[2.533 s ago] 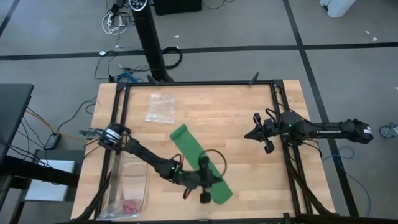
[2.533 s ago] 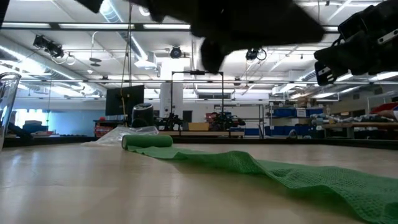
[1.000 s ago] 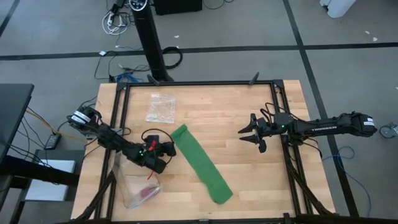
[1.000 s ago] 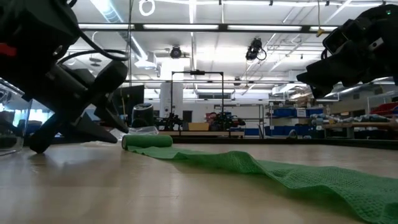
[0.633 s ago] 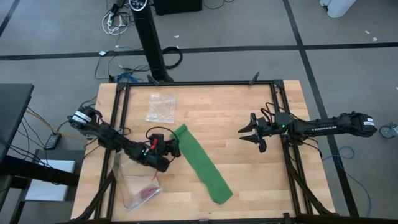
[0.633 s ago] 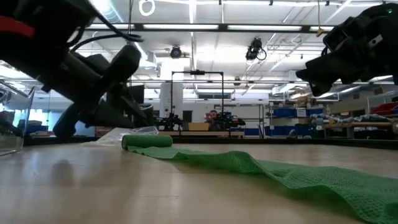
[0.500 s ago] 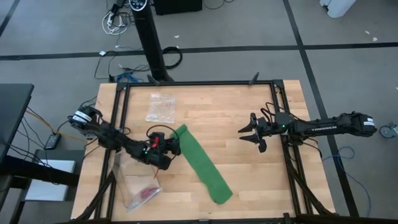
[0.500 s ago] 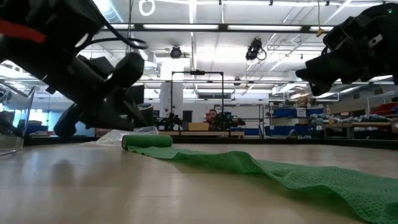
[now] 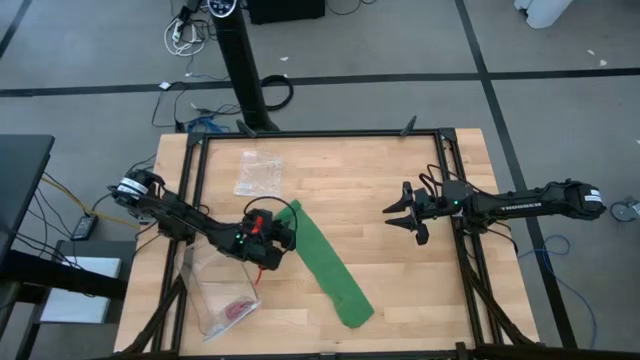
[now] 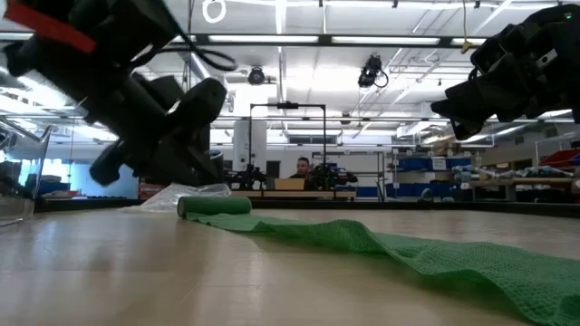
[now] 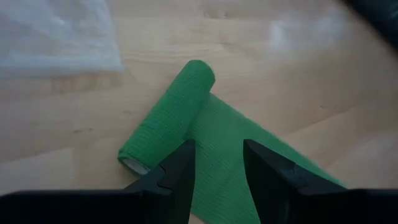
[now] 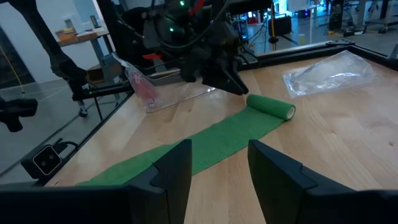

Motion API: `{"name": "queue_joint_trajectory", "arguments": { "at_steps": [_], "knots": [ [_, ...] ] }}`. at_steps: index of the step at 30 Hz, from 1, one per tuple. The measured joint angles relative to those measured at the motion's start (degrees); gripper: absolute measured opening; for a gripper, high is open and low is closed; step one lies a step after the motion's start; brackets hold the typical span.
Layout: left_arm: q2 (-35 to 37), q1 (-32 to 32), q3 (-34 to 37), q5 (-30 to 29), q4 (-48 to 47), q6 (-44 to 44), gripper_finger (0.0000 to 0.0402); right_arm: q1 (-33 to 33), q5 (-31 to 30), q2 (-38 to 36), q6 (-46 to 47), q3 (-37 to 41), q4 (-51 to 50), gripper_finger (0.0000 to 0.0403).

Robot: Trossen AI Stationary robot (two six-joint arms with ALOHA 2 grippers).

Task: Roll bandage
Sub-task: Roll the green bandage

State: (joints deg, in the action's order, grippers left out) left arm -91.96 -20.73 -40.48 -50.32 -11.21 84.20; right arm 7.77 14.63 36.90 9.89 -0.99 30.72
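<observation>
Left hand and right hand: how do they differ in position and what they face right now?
The left hand hangs just beside the rolled end of the bandage, above the strip; the right hand waits far off near the table's right rail, over bare wood. The left wrist view looks closely down on the roll; the right wrist view sees it from a distance. Both hands are open and hold nothing.

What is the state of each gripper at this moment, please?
Left gripper: open, empty, above the bandage by its rolled end.
Right gripper: open, empty, waiting away from the bandage.
</observation>
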Motion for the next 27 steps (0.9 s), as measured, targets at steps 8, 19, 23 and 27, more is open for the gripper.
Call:
{"name": "queue_joint_trajectory", "arguments": {
  "at_steps": [8,19,23,27],
  "knots": [
    [0.1,1.6,-10.8,9.6,-21.3,6.5,0.0143,0.0,0.0,0.0,-0.2,0.0,0.0,0.0160],
    [-1.4,2.4,-5.0,13.2,-16.9,13.9,0.0143,-0.1,0.4,0.0,-1.0,0.0,-0.5,0.0163],
    [-1.4,2.5,-4.2,9.8,-14.8,14.0,0.0143,-0.1,0.4,0.0,-1.0,0.0,-0.5,0.0164],
    [-1.5,3.6,-4.1,9.5,-14.7,13.5,0.0143,-0.1,0.4,0.0,-1.0,0.0,-0.6,0.0164]
  ]
}}
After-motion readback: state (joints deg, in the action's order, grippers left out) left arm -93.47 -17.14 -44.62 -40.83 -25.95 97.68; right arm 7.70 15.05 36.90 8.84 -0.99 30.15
